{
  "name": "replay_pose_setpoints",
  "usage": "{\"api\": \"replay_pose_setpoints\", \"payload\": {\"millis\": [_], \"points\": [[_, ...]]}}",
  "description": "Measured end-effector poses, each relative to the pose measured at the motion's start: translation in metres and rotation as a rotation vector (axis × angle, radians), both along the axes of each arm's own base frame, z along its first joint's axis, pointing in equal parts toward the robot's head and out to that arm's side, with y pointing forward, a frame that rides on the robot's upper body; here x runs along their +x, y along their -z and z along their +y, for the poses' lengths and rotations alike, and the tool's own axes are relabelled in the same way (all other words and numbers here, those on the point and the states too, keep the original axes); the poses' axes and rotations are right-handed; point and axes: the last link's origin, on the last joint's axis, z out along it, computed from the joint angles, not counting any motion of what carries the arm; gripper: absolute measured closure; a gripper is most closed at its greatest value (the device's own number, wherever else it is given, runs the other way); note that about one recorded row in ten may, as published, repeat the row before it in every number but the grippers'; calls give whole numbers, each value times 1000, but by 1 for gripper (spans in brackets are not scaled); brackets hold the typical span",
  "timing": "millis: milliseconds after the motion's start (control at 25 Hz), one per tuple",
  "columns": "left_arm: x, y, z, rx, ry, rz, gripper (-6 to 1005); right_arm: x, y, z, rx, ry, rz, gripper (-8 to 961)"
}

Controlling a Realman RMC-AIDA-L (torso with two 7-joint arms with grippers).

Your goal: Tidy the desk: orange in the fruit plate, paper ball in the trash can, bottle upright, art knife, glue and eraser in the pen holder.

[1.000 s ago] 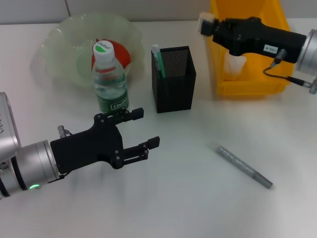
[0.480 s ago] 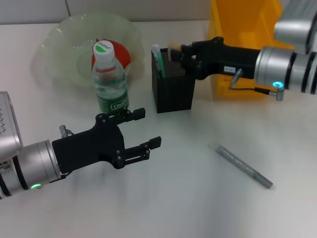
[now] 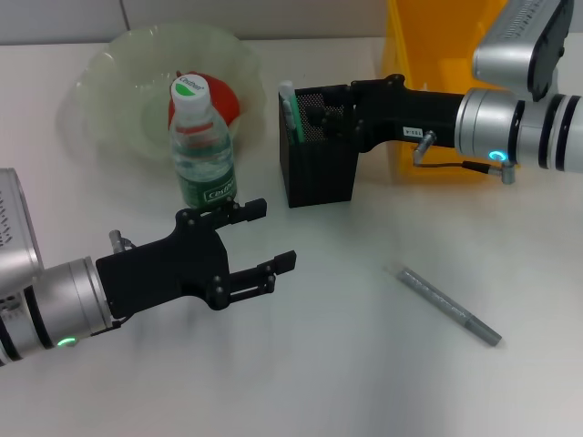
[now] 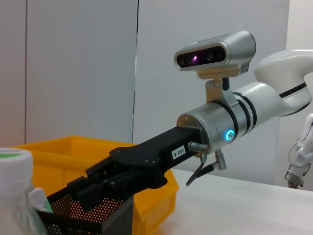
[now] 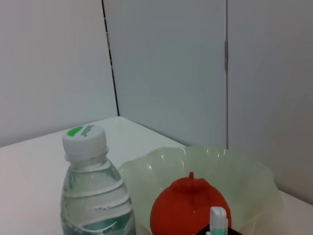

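Observation:
The bottle (image 3: 202, 146) stands upright on the desk (image 3: 328, 364) in front of the fruit plate (image 3: 109, 64), and the orange (image 3: 228, 98) lies in that plate. My right gripper (image 3: 333, 113) reaches over the mouth of the black pen holder (image 3: 319, 168), where the art knife (image 3: 289, 109) stands in a corner. The glue (image 3: 448, 305) lies flat on the desk at the right. My left gripper (image 3: 269, 237) hovers open and empty just in front of the bottle. Behind my right arm is the trash can (image 3: 428, 36). The eraser and the paper ball are hidden.
In the left wrist view my right gripper (image 4: 98, 188) sits at the pen holder's (image 4: 88, 220) rim, with the trash can (image 4: 73, 147) behind. The right wrist view shows the bottle (image 5: 90, 196), the orange (image 5: 188, 205) and the fruit plate (image 5: 244, 171).
My right gripper swung left from above the trash can to the pen holder and dipped to its mouth. The tan block at its tip no longer shows. The left arm stayed still.

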Motion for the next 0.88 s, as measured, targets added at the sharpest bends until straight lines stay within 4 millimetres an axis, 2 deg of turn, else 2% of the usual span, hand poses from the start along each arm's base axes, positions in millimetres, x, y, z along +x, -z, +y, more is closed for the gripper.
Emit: {"api": "replay_pose_setpoints", "payload": {"millis": [240,360,480,640,760,880], "points": [[-1,1,0,0,-6,2,249,1,-2,-1,1,-2,5,583],[0,1,1,-1,-4,2,248,-2,-10,-2,-15,15,34,533],[0,1,1,-2,-5,2,248,-5,-27,-9,-75,43,47,500],[0,1,1,-2,-5,3,248,-7,-59,-22,-136,104,-60,502],[-1,1,1,-2,-5,3,248,-21,-84,-35,-231,185,-207,504],[1,1,1,-6,1,4,248,-33,-99,-44,-329,303,-368,506]]}}
